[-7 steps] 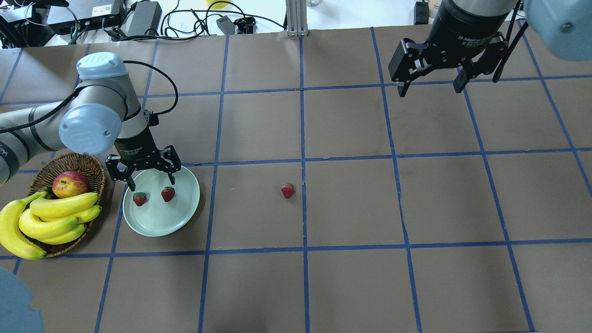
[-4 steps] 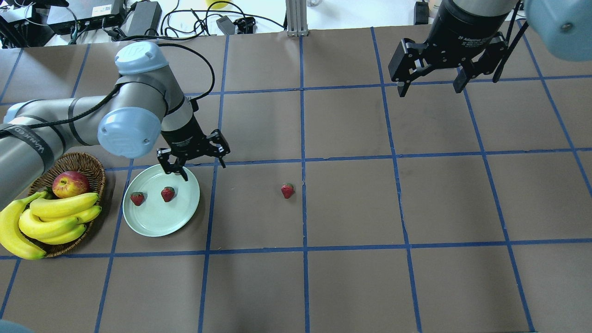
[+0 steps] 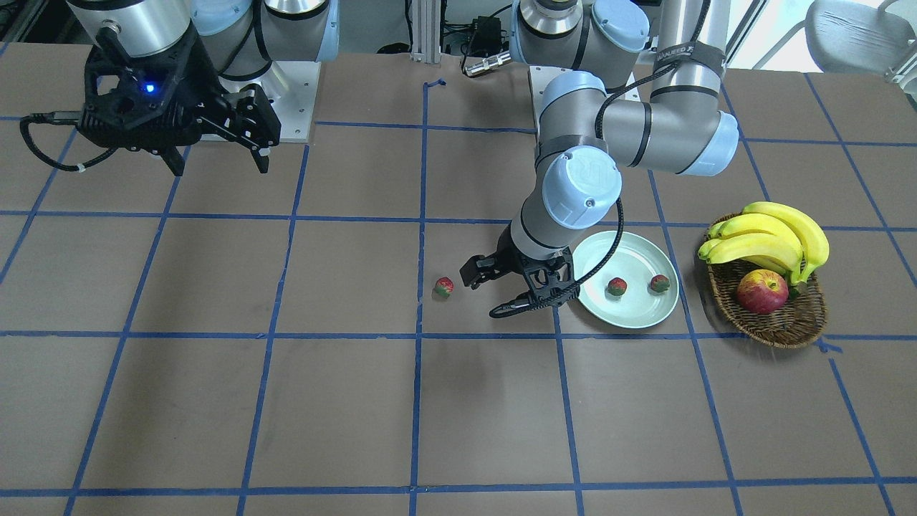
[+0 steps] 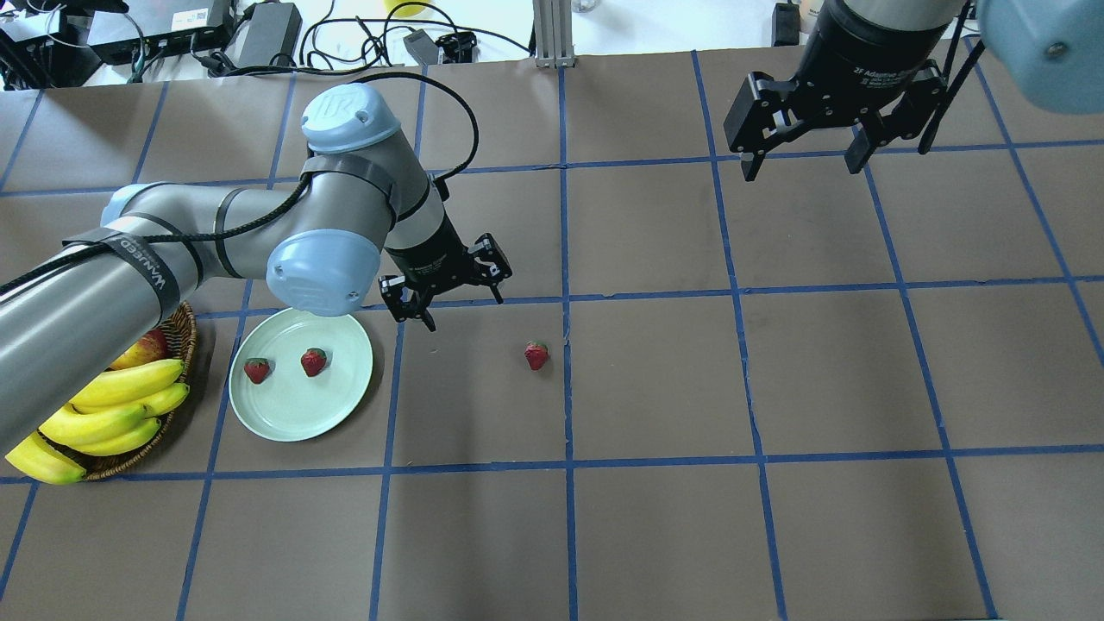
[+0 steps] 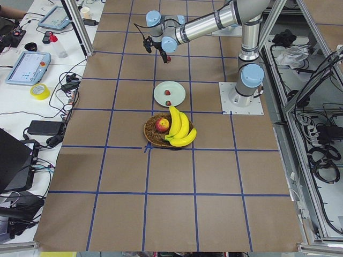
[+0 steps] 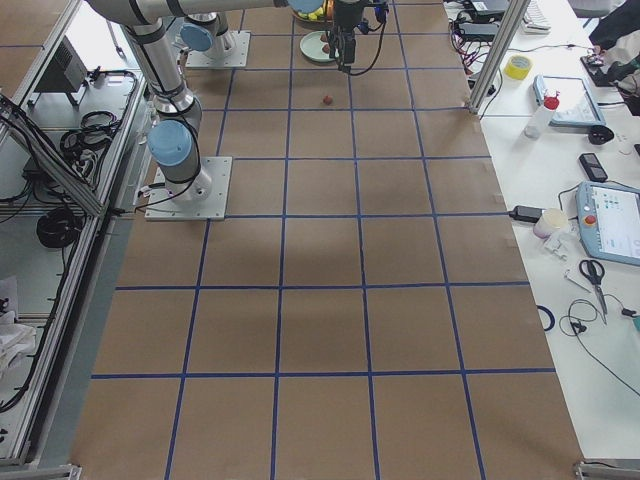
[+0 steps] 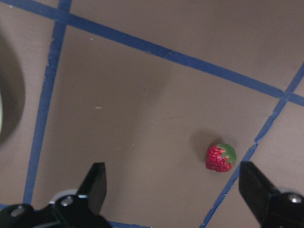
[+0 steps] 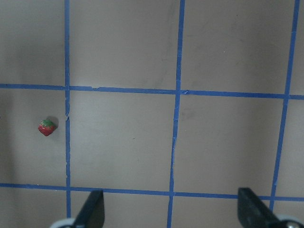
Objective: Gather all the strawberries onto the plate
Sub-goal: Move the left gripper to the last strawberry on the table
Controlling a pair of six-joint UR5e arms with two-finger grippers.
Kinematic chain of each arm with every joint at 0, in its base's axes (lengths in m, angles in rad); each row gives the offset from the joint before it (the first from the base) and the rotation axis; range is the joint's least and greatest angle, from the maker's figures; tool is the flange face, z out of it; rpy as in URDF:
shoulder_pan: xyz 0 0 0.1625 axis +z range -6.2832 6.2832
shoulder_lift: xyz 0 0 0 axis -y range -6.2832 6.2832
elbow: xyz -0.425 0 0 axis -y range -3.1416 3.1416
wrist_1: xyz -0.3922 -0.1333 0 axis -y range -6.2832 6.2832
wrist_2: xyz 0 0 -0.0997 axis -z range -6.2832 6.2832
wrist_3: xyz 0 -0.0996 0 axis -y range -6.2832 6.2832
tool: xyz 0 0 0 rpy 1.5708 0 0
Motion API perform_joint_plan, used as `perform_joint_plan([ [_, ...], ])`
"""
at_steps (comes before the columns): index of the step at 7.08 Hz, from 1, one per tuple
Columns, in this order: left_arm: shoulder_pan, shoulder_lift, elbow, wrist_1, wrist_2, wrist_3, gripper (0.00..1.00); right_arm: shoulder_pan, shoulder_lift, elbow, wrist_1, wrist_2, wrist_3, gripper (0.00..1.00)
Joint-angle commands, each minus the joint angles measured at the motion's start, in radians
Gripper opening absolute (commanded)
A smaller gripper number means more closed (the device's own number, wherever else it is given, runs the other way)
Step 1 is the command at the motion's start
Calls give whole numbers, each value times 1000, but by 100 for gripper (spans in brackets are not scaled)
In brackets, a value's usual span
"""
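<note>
Since 1.0 s ago, left arm (image 4: 345, 207) has swung from plate (image 4: 285, 423) toward the loose strawberry (image 4: 536, 354) on the bare worktop (image 4: 655, 517), left fingers (image 7: 95, 185) wide, empty. Centre them over it, lower, close gently. Right fingers (image 8: 92, 206) hang wide. Count: 3 strawberries (image 4: 313, 361), 2 on the plate; 1 plate, 1 basket (image 3: 788, 330), 1 apple (image 3: 761, 292).

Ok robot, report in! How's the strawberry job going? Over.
Left gripper open, empty; right gripper open, far off. Two strawberries on plate, third strawberry loose on table. Nothing blocking it.
</note>
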Motion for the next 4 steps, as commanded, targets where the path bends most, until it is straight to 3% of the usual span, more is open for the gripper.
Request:
perform_joint_plan([
  [1,-31,-30,0,22,2,2,100,1,0,0,0,0,0,100],
  [4,-66,-88,-24,116,-13,-1,97,1,0,0,0,0,0,100],
])
